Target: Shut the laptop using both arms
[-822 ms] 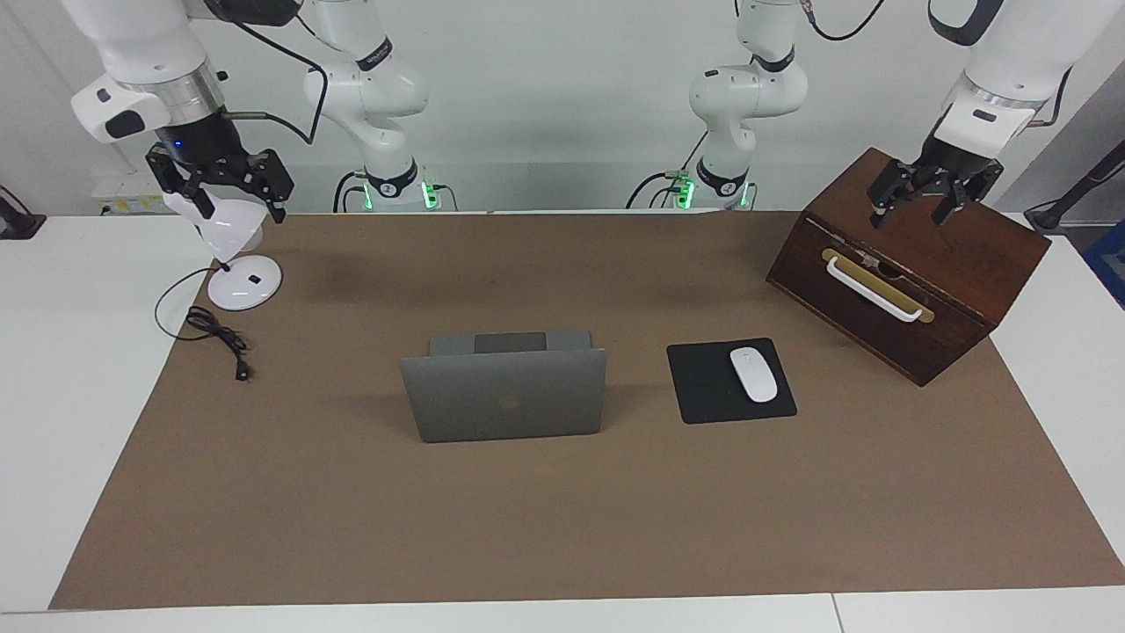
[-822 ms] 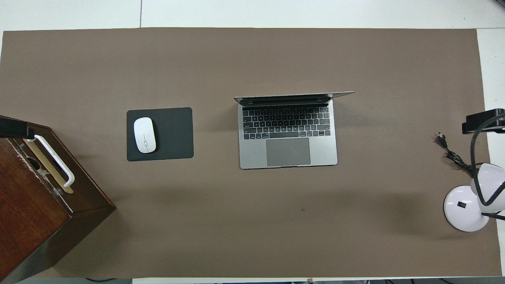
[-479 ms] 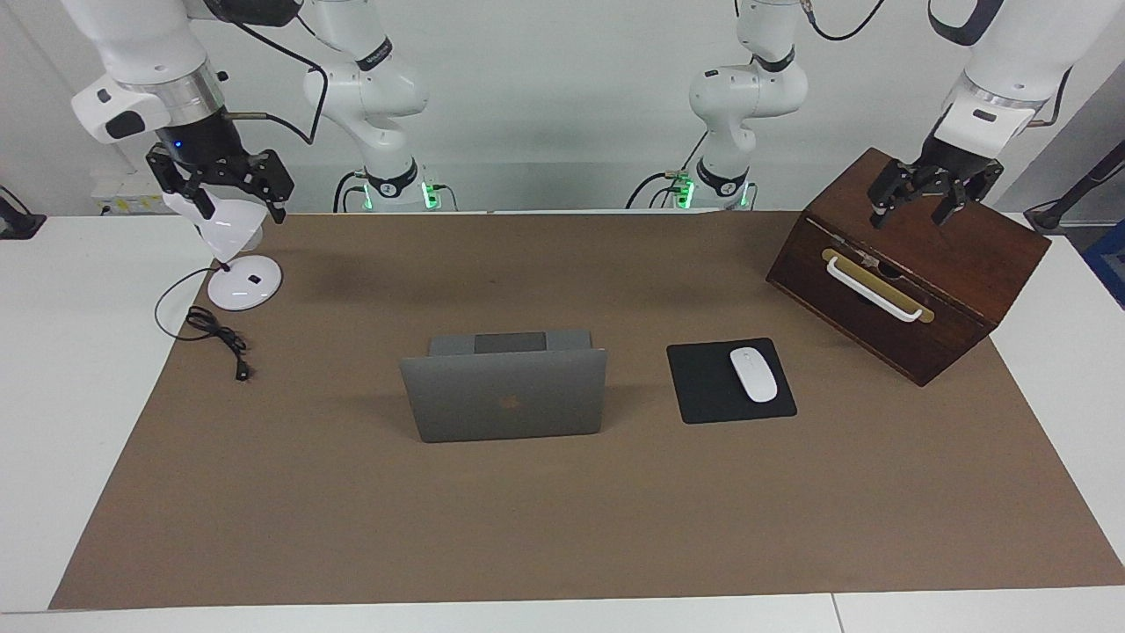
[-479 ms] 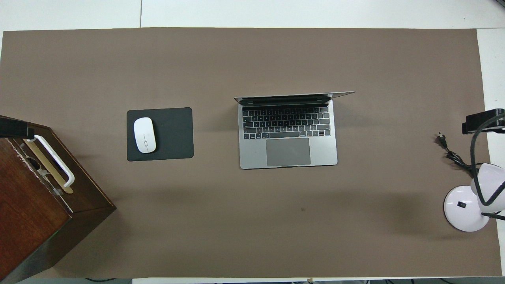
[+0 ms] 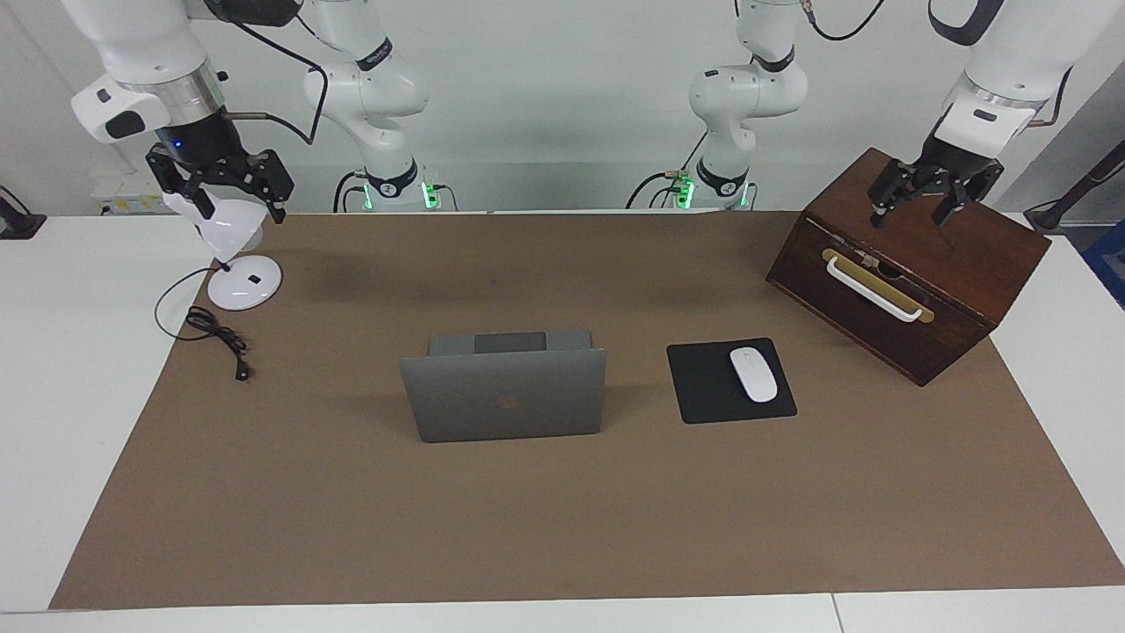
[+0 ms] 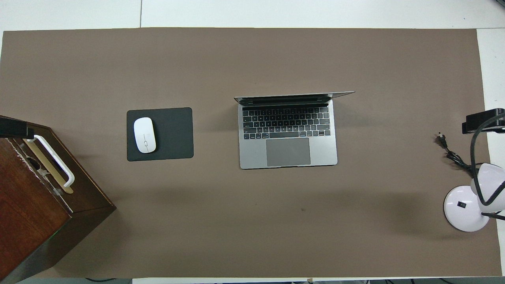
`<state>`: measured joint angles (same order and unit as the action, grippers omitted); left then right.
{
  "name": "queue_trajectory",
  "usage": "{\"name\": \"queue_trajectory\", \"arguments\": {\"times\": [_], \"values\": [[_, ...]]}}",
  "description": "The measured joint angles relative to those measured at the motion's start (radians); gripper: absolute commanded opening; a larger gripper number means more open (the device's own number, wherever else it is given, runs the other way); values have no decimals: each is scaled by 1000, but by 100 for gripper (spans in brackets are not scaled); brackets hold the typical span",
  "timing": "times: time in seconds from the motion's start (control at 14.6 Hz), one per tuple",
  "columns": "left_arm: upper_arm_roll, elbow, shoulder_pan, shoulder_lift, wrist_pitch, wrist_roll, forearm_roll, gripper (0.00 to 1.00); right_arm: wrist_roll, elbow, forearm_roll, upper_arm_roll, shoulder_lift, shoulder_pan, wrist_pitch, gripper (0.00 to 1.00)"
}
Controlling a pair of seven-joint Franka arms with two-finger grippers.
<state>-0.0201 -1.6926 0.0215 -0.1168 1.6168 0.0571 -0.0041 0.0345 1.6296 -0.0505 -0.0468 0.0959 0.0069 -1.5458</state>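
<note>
The silver-grey laptop [image 5: 505, 396] stands open in the middle of the brown mat, its lid upright with the logo facing away from the robots. Its keyboard shows in the overhead view [image 6: 288, 134]. My right gripper [image 5: 242, 209] is open and empty, up in the air over the white desk lamp [image 5: 230, 230], well away from the laptop. My left gripper [image 5: 911, 215] is open and empty, over the top of the wooden box [image 5: 914, 272]. In the overhead view only a dark tip of each shows, the right gripper [image 6: 483, 121] and the left gripper [image 6: 14, 128].
A black mouse pad [image 5: 703, 387] with a white mouse [image 5: 753, 374] lies beside the laptop toward the left arm's end. The wooden box has a white handle [image 5: 872, 288]. The lamp's cable [image 5: 218, 338] trails on the mat at the right arm's end.
The left gripper has stayed still over the box. The right gripper and the laptop have not visibly moved.
</note>
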Motion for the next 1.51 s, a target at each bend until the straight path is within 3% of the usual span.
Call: {"name": "queue_trajectory", "arguments": {"times": [1.3,1.37,1.44,1.51], "values": [[-1,0,0,0,4,-1,0,100,0,2,0,-2,0,-1,-28,100],[-1,0,0,0,4,-1,0,91,0,2,0,-3,0,-1,-28,100],[-1,0,0,0,4,-1,0,71,0,2,0,-3,0,-1,-28,100],[-1,0,0,0,5,0,0,45,0,2,0,-3,0,-1,-28,100]]}}
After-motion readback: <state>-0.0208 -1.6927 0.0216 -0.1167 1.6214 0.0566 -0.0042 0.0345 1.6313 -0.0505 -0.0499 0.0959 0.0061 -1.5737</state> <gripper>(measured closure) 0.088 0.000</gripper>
